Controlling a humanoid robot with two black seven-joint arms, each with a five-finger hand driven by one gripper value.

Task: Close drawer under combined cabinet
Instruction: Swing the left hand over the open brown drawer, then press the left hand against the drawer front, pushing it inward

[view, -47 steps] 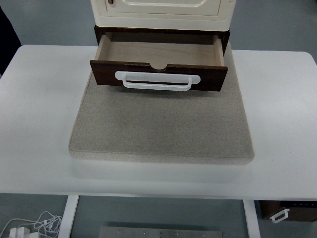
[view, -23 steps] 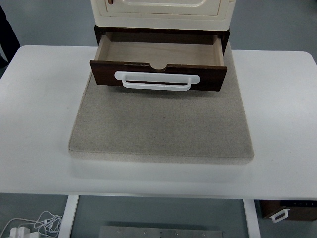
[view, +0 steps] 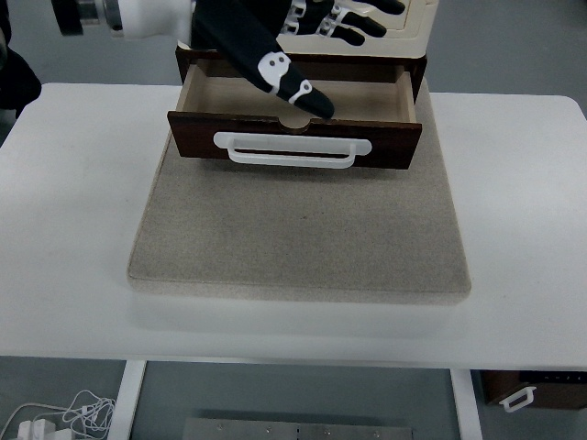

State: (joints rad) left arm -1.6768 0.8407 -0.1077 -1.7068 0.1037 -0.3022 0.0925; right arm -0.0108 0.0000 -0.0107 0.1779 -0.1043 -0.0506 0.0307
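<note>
White table (view: 73, 229): bears grey mat (view: 303, 234), both below and nearer than the hand. Drawer (view: 295, 137): dark wood, pulled out, white handle (view: 292, 149) just beneath the thumb tip. Left hand (view: 275, 37): fingers spread, holding nothing, hovering above the drawer mouth. Cream cabinet (view: 417, 32): behind the hand. Risk: the thumb could dip inside and get pinched, or an off-centre push could skew the drawer

Bright, even overhead light; soft shadows; sharp focus; no glare or blur.
</note>
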